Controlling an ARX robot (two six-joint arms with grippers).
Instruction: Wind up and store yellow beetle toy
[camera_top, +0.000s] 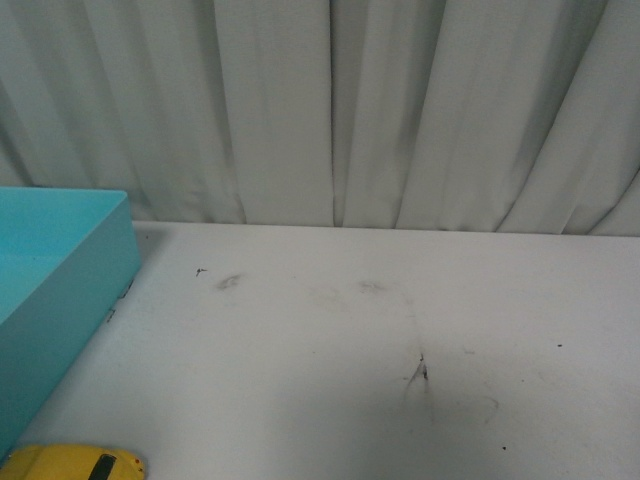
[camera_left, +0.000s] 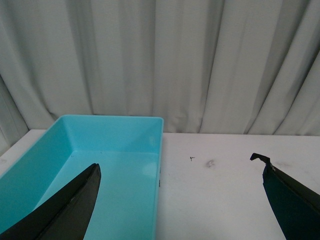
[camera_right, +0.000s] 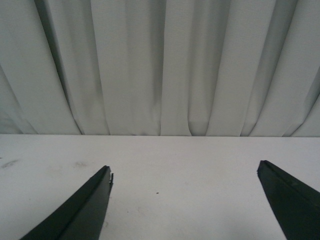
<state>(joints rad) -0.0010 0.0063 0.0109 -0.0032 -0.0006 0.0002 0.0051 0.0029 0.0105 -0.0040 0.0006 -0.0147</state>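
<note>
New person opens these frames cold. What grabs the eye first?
The turquoise bin on the left of the white table stands out most against the pale curtain. Near its closest corner, the yellow beetle toy shows at the bottom-left edge of the front view, mostly cut off. The left gripper and right gripper are both open and hold nothing.

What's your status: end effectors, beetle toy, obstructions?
Left end effector open, empty. Right end effector open, empty. Yellow beetle toy beside turquoise bin, untouched. Nothing blocking it in view.
</note>
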